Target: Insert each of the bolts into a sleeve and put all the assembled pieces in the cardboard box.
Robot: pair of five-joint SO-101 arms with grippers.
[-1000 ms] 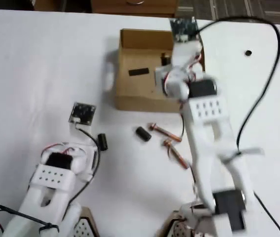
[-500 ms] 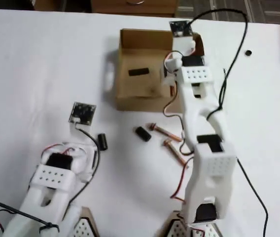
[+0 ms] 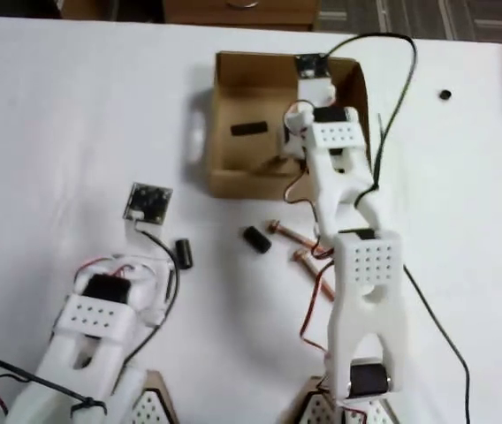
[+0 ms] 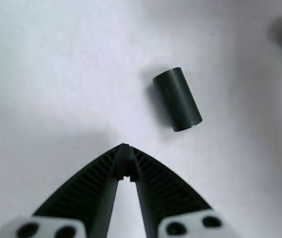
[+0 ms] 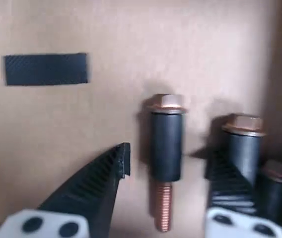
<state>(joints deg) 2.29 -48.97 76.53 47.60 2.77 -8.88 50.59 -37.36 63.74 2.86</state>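
Observation:
The cardboard box (image 3: 233,163) stands at the back middle of the table, and my right arm (image 3: 332,150) reaches into it. In the right wrist view my right gripper (image 5: 167,166) is open over the box floor (image 5: 71,124). A bolt in a black sleeve (image 5: 166,144) lies between its fingers, and two more assembled pieces (image 5: 243,144) lie beside it. Two bare copper bolts (image 3: 293,234) (image 3: 315,271) and a black sleeve (image 3: 255,239) lie in front of the box. My left gripper (image 4: 125,161) is shut, a short way from another black sleeve (image 4: 176,99) (image 3: 183,253).
A black strip (image 5: 45,68) (image 3: 248,128) is stuck to the box floor. A small dark object (image 3: 444,94) lies at the far right of the white table. The right arm's cable (image 3: 392,97) loops beside the box.
My right arm has stayed over the box, bringing its gripper down inside. The left arm, the loose bolts and the sleeves have stayed put.

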